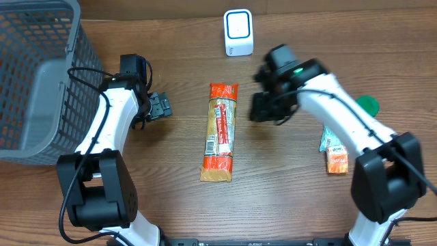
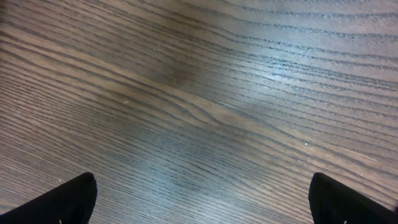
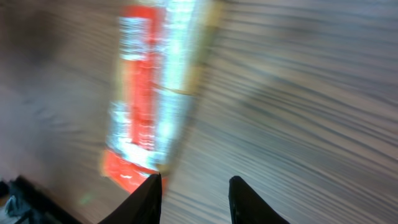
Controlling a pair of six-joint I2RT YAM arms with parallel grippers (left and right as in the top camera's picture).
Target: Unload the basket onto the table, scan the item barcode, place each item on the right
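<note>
Right end effector (image 1: 263, 107) hovers just right of the long orange packet (image 1: 220, 133), jaws partly apart, nothing between them. Packet lies flat mid-counter (image 1: 287, 205), top end pointing toward the white scanner (image 1: 238, 32), well apart from it. Barcode position unclear. My call: centre over packet's middle, grip across the narrow width, lift level, turn printed face to scanner. Left end effector (image 1: 161, 106) wide, empty, near the basket (image 1: 41, 89).
</note>
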